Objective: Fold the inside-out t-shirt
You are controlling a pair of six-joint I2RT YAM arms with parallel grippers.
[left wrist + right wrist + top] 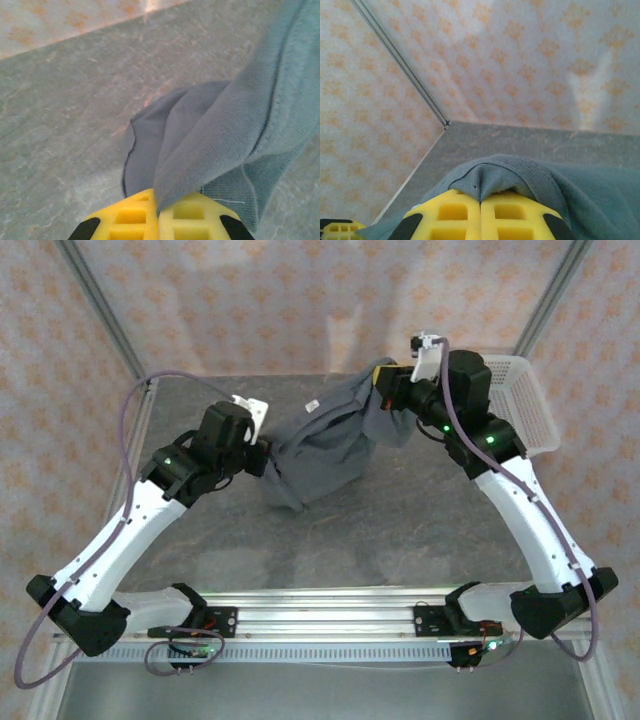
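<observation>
Top external: the inside-out t-shirt [320,455] hangs bunched between both grippers.
Its long axis runs slantwise from the left gripper [266,456] to the farther right gripper [383,380], the cloth sagging below them. Both pairs of jaws are clamped tight, each pinching a fold of the shirt's edge.

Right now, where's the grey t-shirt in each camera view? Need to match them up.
Top external: t-shirt centre, hanging between left gripper and right gripper.
Left wrist: right half, running up from the shut yellow fingers at bottom centre.
Right wrist: bottom centre and right, stitched edge pinched in yellow fingers.
Shared landmark: grey table meeting the patterned wall.
</observation>
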